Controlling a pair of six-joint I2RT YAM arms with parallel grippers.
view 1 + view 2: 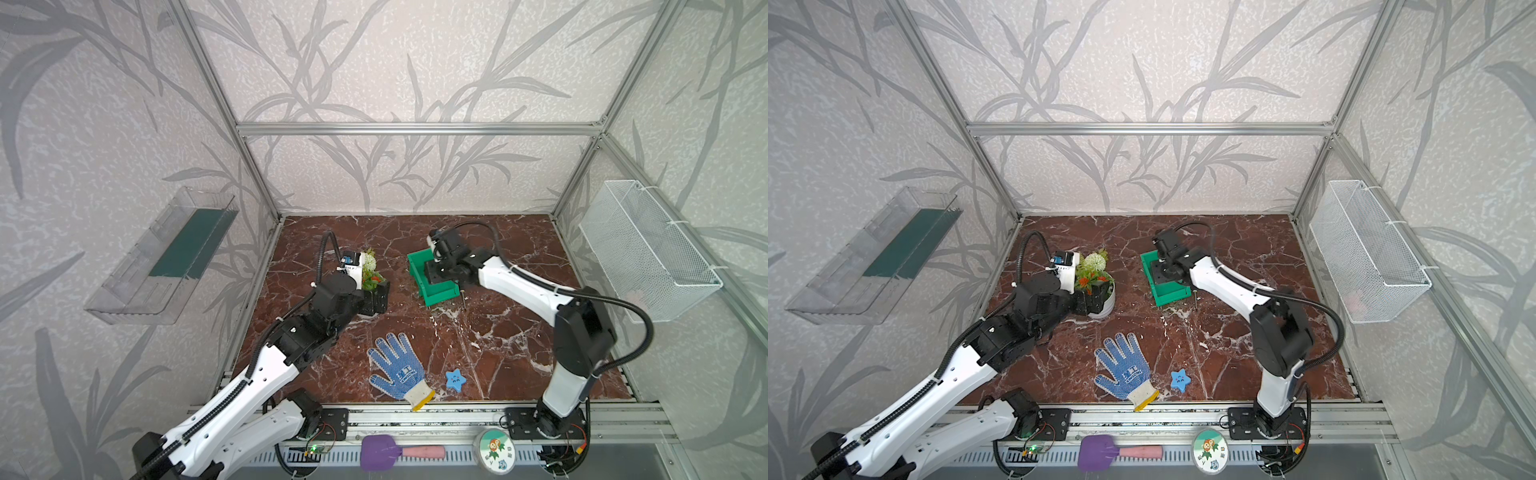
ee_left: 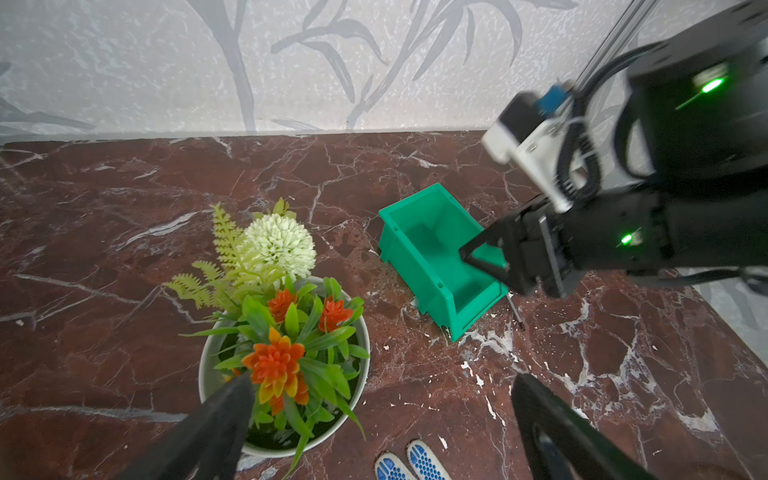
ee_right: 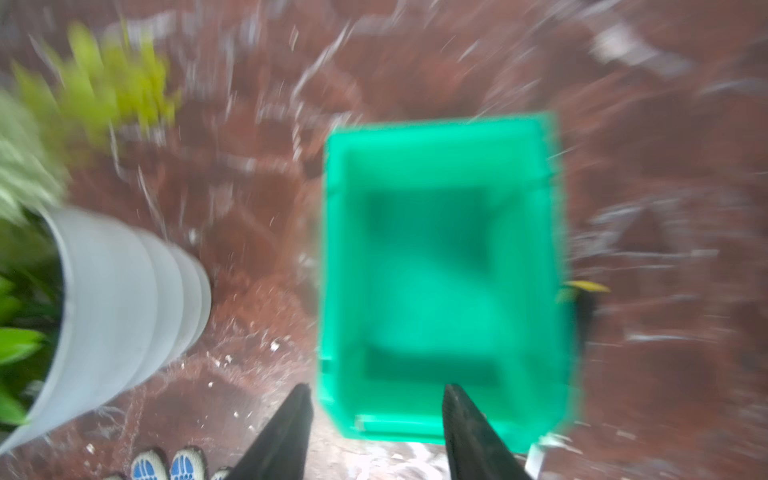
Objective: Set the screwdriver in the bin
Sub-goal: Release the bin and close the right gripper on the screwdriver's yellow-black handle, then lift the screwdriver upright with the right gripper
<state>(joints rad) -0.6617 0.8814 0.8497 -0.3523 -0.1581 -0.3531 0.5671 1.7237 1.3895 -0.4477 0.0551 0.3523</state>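
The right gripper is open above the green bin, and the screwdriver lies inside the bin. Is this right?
Not quite. The screwdriver lies on the table beside the bin, not inside it, as the left wrist view shows. The right gripper is indeed open above the bin.

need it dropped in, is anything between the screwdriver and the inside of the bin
The screwdriver lies on the table just outside the bin, partly hidden under the right arm; only the bin's side wall stands between.

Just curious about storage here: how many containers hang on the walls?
2: a clear plastic tray on the left wall and a white wire mesh basket on the right wall.
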